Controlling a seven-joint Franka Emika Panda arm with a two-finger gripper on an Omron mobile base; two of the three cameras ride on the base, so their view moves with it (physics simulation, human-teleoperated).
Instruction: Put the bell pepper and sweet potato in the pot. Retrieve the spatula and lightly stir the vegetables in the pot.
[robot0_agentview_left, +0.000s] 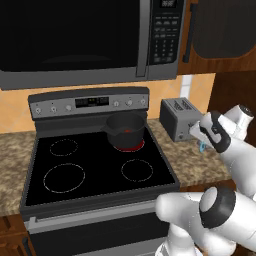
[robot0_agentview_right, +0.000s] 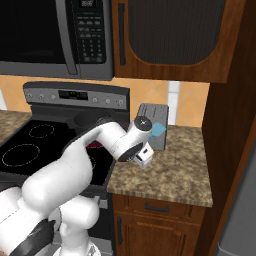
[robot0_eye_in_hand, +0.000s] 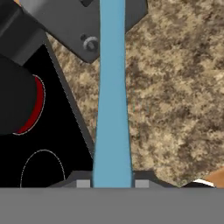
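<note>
Gripper (robot0_eye_in_hand: 112, 183): clamping the spatula (robot0_eye_in_hand: 112, 100), holding it above the granite counter (robot0_eye_in_hand: 175, 87) beside the toaster (robot0_agentview_left: 181, 118).
Pot (robot0_agentview_left: 126, 129): sitting on the glowing back-right burner (robot0_agentview_left: 131, 145), something red showing inside.

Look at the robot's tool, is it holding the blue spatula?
Yes, in the hand view the light-blue spatula runs straight up from between the two fingertips of the tool, above the speckled counter.
</note>
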